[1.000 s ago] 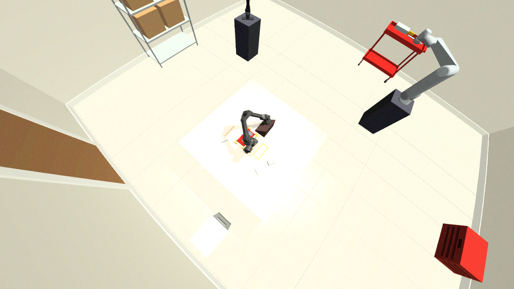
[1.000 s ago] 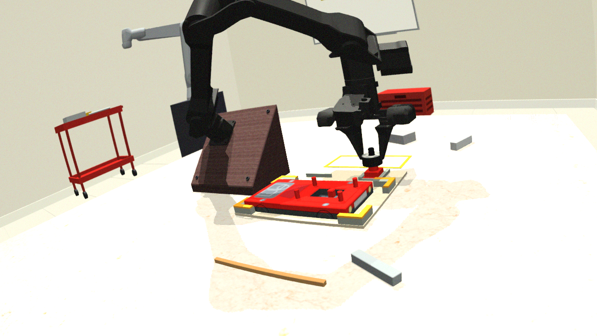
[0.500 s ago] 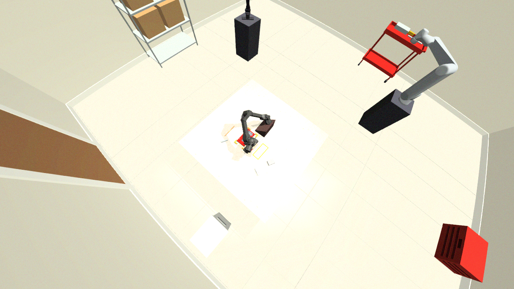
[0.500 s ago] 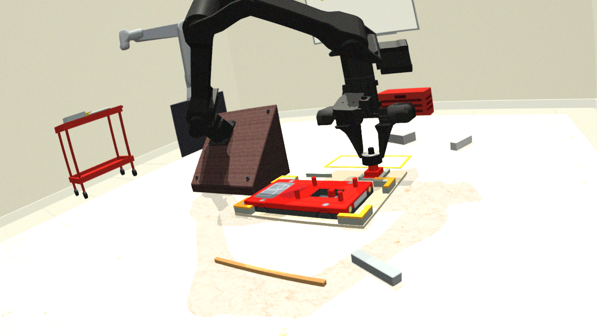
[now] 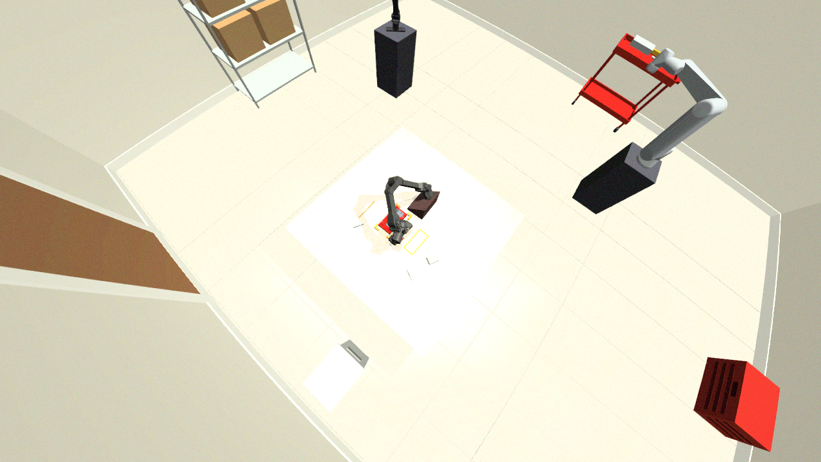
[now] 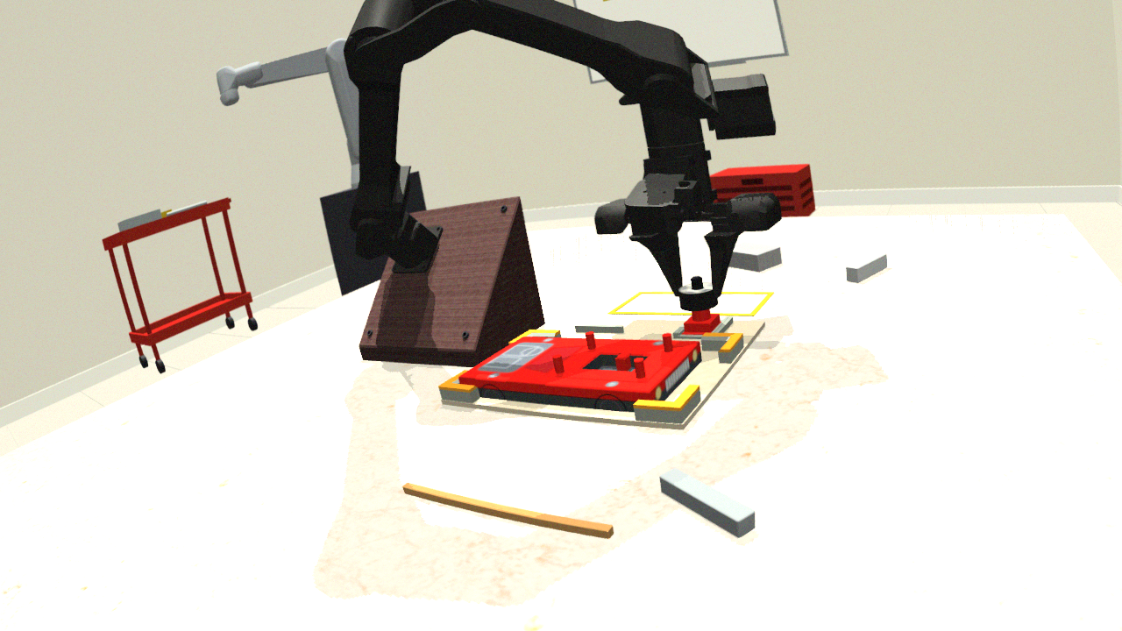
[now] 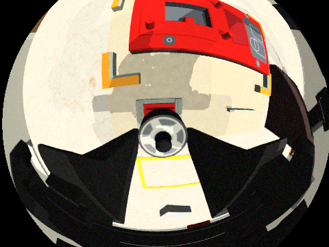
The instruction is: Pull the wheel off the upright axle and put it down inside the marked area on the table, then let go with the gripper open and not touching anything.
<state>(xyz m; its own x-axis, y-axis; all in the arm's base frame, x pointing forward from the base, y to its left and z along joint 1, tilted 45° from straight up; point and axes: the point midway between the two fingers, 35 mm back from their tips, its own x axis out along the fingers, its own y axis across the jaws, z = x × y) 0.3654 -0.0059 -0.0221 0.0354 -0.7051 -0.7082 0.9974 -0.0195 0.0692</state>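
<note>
The wheel (image 6: 697,299) (image 7: 147,135), black with a grey-and-white hub, sits level around the upright black axle (image 6: 696,281) (image 7: 163,142) on a red base (image 6: 703,322) (image 7: 159,105). My gripper (image 6: 697,295) (image 7: 162,133) points down and is shut on the wheel, one finger on each side of its rim. The axle tip sticks up through the hub. The marked area, a yellow outline (image 5: 411,238) (image 6: 642,314) (image 7: 140,171), lies on the table just beyond the axle in the exterior view. In the wrist view the fingers hide its right end.
A red car body with pegs (image 6: 580,350) (image 7: 205,44) lies between orange-topped corner brackets (image 6: 668,405) (image 7: 120,81). A thin grey strip (image 6: 599,329) (image 7: 241,110) lies near the wooden wedge (image 6: 471,258) (image 7: 288,106). A grey block (image 6: 756,258) stands beyond the outline.
</note>
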